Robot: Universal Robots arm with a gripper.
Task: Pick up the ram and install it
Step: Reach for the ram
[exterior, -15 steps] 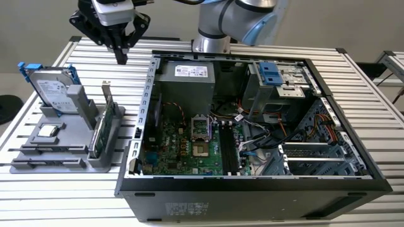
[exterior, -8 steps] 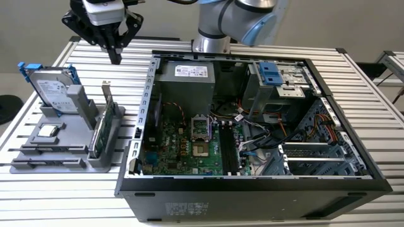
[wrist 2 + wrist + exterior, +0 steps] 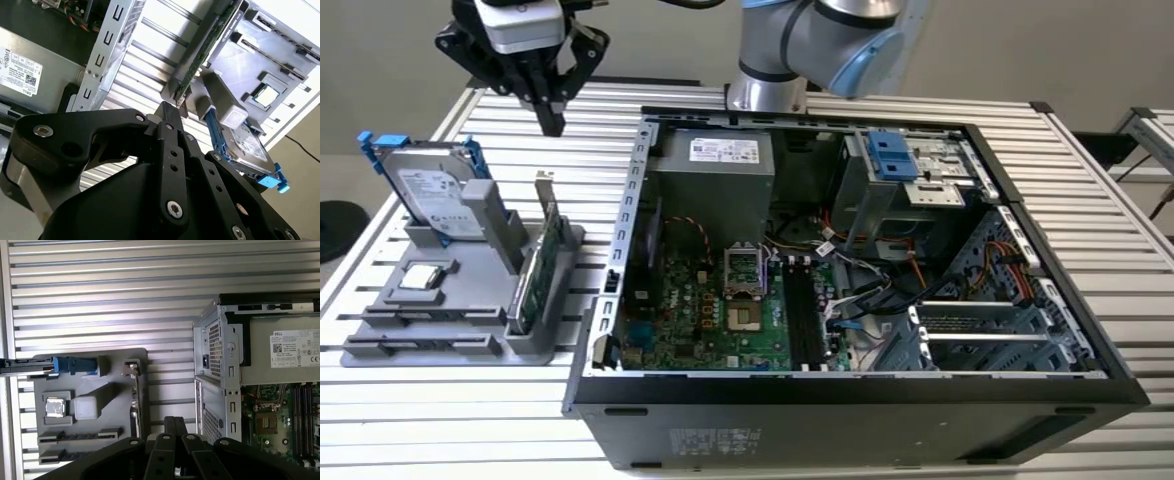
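Note:
My gripper (image 3: 552, 125) hangs high over the slatted table at the exterior view's upper left, behind the grey holder (image 3: 534, 345) and left of the open computer case (image 3: 636, 180). Its black fingers (image 3: 174, 422) are pressed together and hold nothing, as both wrist views show (image 3: 167, 107). I cannot tell the ram apart for certain. Narrow dark strips lie in the holder's two front slots (image 3: 420, 316) (image 3: 80, 434). Nothing stands in the motherboard's memory slots (image 3: 797, 320).
On the holder stand a silver hard drive with blue rails (image 3: 434, 190), a green card with a metal bracket (image 3: 536, 265) and a square chip (image 3: 424, 277). The robot's base (image 3: 767, 90) rises behind the case. Cables (image 3: 854, 290) crowd the case's right side.

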